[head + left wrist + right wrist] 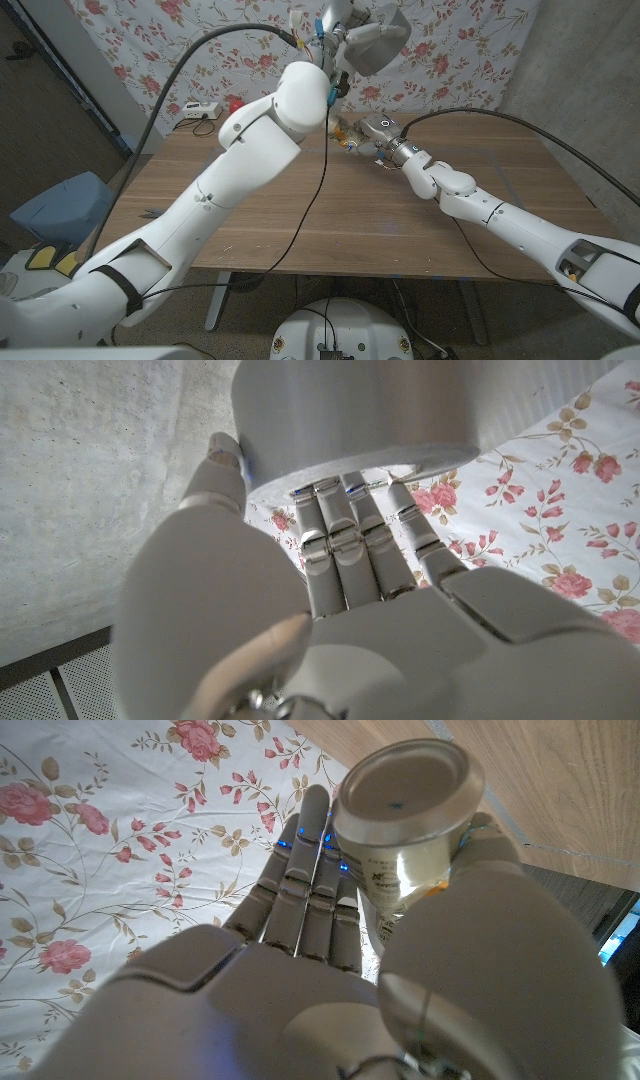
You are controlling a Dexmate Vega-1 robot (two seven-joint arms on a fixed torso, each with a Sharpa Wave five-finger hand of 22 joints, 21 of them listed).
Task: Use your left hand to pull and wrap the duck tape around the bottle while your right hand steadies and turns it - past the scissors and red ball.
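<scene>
Wooden table [300, 215], white device [197, 110] at its far left edge, perhaps a power strip

the table [300, 215] is matt brown wood with a fine grain. the left hand [330, 575] and right hand [330, 950] wear smooth, slightly glossy silver-grey shells. the roll of duck tape [350, 410] looks silver-grey with a dull sheen. the bottle [405, 815] is glossy, with a smooth lid and a printed paper label. the backdrop [110, 840] is soft floral cloth.
</scene>
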